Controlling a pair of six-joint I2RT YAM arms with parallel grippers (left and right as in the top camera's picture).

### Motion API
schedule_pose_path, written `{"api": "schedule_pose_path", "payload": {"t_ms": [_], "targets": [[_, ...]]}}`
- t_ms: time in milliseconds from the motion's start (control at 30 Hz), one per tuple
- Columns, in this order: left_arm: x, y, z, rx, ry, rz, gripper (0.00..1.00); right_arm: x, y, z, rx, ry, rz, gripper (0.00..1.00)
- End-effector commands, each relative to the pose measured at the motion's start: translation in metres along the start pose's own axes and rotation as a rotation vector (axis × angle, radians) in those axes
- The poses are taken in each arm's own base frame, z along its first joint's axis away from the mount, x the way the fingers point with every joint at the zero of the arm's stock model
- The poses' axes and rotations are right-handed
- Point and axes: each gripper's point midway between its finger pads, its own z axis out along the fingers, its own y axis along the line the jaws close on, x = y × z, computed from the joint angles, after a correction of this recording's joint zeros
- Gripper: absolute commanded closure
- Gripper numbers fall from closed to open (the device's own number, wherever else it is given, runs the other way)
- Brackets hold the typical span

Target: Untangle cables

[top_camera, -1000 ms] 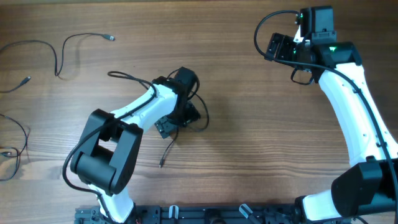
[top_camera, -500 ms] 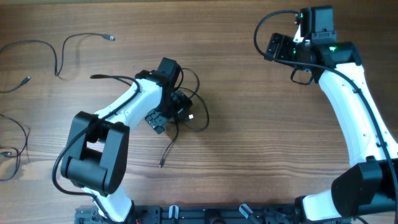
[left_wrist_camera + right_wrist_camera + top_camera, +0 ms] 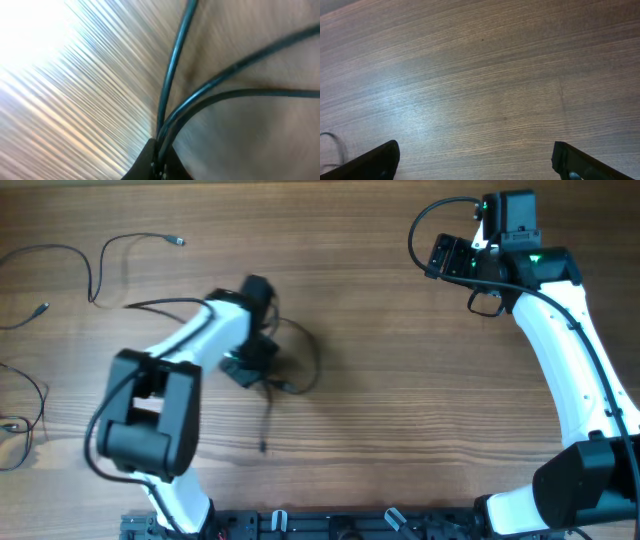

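Left gripper is clamped tight on the cables. The wrist view shows about three strands running into the fingertips together, not one singled out. Both that view and the arm overhead are motion-blurred, so I can't resolve the pinch point exactly. The bundle lies on the table left of centre, looping out just beside the gripper. One free end trails toward me. Separated strands lie well apart at the far left. Right gripper hangs wide open over bare wood at the far right, holding nothing and nowhere near the bundle.

Risks as I judge them:
- With several strands in one pinch and no counter-hold, a pull would likely drag the whole bundle instead of parting it.
- A pull could also cinch the knot tighter.
- A fast sweep could flick the trailing end under the arm or snag it on the arm's own cabling.
- Thin wire may slip from the pinch under load.
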Motion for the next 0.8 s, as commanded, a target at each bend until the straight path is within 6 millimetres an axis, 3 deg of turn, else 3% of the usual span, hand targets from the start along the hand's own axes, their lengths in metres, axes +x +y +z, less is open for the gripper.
{"api": "schedule_pose_path", "payload": {"t_ms": [0, 100, 200, 367, 533, 567, 600, 633, 667, 767], "targets": [[-0.075, 0.028, -0.061, 0.141, -0.146, -0.222, 0.96, 0.007, 0.0, 0.004, -0.001, 0.025, 0.004, 0.0], [-0.115, 0.066, -0.091, 0.214, -0.197, -0.39, 0.96, 0.008, 0.0, 0.004, 0.0, 0.03, 0.005, 0.0], [-0.143, 0.101, -0.098, 0.227, -0.217, -0.528, 0.96, 0.01, -0.001, 0.004, 0.002, 0.035, 0.005, 0.0], [-0.165, 0.149, -0.089, 0.206, -0.184, -0.838, 0.96, 0.011, -0.001, 0.004, 0.004, 0.039, 0.006, 0.0], [-0.172, 0.163, -0.081, 0.213, -0.148, -1.138, 0.94, 0.012, -0.002, 0.004, 0.006, 0.046, 0.008, 0.0], [-0.174, 0.162, -0.08, 0.223, -0.143, -1.183, 0.81, 0.012, -0.002, 0.004, 0.006, 0.047, 0.008, 0.0], [-0.179, 0.158, -0.081, 0.248, -0.148, -1.192, 0.61, 0.012, -0.002, 0.004, 0.006, 0.046, 0.008, 0.0], [-0.184, 0.154, -0.082, 0.275, -0.154, -1.187, 0.36, 0.012, -0.002, 0.004, 0.006, 0.046, 0.009, 0.0], [-0.19, 0.149, -0.084, 0.307, -0.161, -1.184, 0.03, 0.012, -0.002, 0.004, 0.006, 0.046, 0.009, 0.0], [-0.209, 0.126, -0.097, 0.445, -0.179, -1.034, 0.0, 0.012, -0.002, 0.004, 0.006, 0.046, 0.009, 0.0]]}}
